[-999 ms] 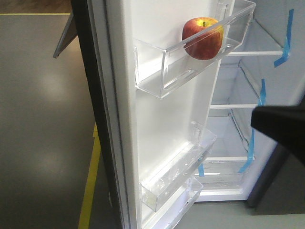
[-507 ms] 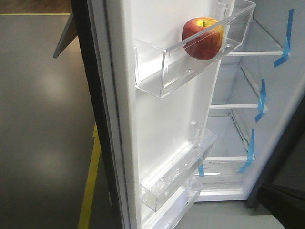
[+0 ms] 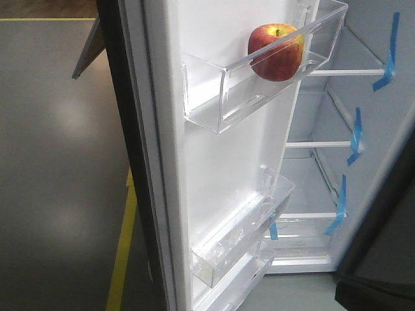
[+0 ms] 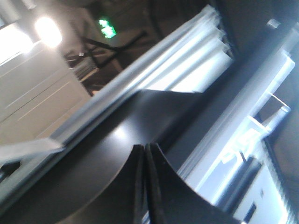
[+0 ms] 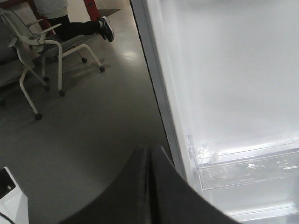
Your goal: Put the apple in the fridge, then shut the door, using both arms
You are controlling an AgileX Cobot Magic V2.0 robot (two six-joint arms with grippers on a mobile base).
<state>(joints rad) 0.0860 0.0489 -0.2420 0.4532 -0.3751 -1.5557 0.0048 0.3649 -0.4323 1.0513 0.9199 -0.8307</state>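
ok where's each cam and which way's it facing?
Front: faces the open door, apple in its top bin, fridge shelves behind; dark shape bottom right, maybe an arm.
Left wrist: behind the shut left gripper, tilted along a dark panel, blurry.
Right wrist: behind the shut right gripper, facing floor, chair, door's white inside.
Shared: front and right wrist both show the door's lower bin.

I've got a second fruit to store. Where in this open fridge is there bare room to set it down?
The upper door bin is bare left of the apple, which fills its right end. The lower door bins and the glass shelves edged with blue tape look bare too.
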